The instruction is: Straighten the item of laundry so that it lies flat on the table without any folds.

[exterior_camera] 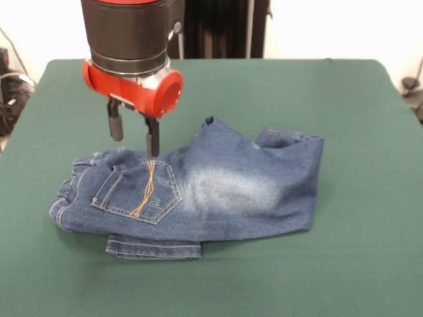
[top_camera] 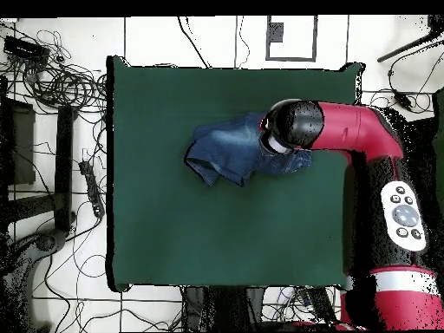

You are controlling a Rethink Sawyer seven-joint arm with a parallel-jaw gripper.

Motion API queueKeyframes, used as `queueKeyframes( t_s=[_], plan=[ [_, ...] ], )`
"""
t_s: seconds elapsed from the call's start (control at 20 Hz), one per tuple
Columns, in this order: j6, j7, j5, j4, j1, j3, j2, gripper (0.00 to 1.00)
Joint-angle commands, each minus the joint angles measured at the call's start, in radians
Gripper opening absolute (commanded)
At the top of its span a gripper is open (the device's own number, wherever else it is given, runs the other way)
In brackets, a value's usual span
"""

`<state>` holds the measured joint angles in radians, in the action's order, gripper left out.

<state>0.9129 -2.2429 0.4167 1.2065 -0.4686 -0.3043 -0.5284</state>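
The gripper (exterior_camera: 134, 137) hangs with fingers spread, pinching nothing, right over the waistband end of the jeans (exterior_camera: 218, 191); their long axis runs sideways from it along the table (exterior_camera: 344, 92), legs folded.

Bare table (exterior_camera: 370, 264) all around jeans (exterior_camera: 225, 191)

The jeans (exterior_camera: 198, 195) lie folded on the counter (exterior_camera: 357, 99), about mid-counter. The end effector (exterior_camera: 134, 135) hangs well above the jeans' waistband end, over the back pocket (exterior_camera: 140, 191).
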Motion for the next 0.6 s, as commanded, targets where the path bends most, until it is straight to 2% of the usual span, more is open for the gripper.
queueKeyframes(
  t_s=[0.05, 0.25, 0.6],
  plan=[
    [-0.107, 0.061, 0.069, 0.025, 0.044, -0.015, 0.184, 1.00],
    [-0.170, 0.088, 0.076, 0.020, 0.021, -0.041, 0.239, 1.00],
    [-0.161, 0.098, 0.071, 0.005, 0.022, -0.041, 0.253, 1.00]
  ],
)
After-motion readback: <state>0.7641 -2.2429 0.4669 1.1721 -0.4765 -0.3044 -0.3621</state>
